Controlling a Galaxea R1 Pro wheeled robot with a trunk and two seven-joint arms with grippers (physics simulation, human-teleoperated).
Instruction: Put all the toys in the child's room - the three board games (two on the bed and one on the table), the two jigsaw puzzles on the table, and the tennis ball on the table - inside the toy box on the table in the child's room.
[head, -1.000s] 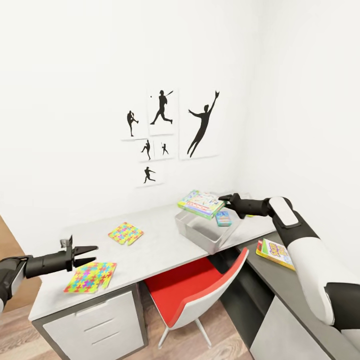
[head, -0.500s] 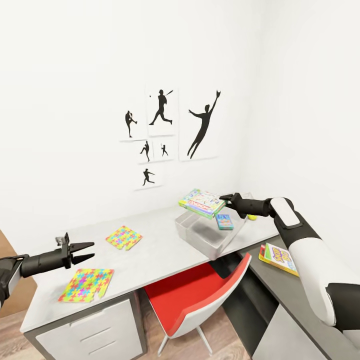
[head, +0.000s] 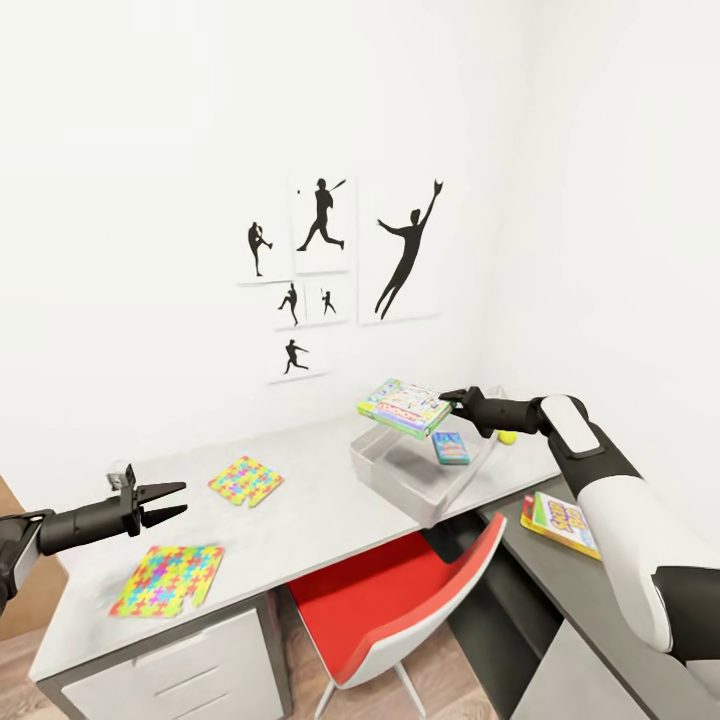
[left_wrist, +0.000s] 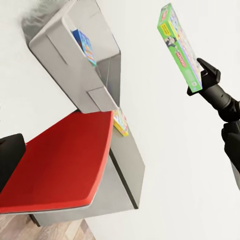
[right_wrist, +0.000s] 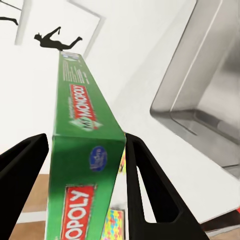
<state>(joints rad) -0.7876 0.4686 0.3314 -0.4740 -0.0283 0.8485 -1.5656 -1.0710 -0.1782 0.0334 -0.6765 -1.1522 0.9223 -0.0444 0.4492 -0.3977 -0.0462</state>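
Right end effector (head: 450, 397), at centre right of the frame, grips green-edged board game (head: 404, 406) above toy box (head: 400, 480); left end effector (head: 172, 500) is open.

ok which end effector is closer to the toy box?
Right. The right end effector holds the green-edged board game just above the toy box; the left end effector hovers far down the table.

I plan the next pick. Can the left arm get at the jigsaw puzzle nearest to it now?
Probably yes: the left gripper is open and empty, just above the near jigsaw puzzle, which lies flat and uncovered on the table.
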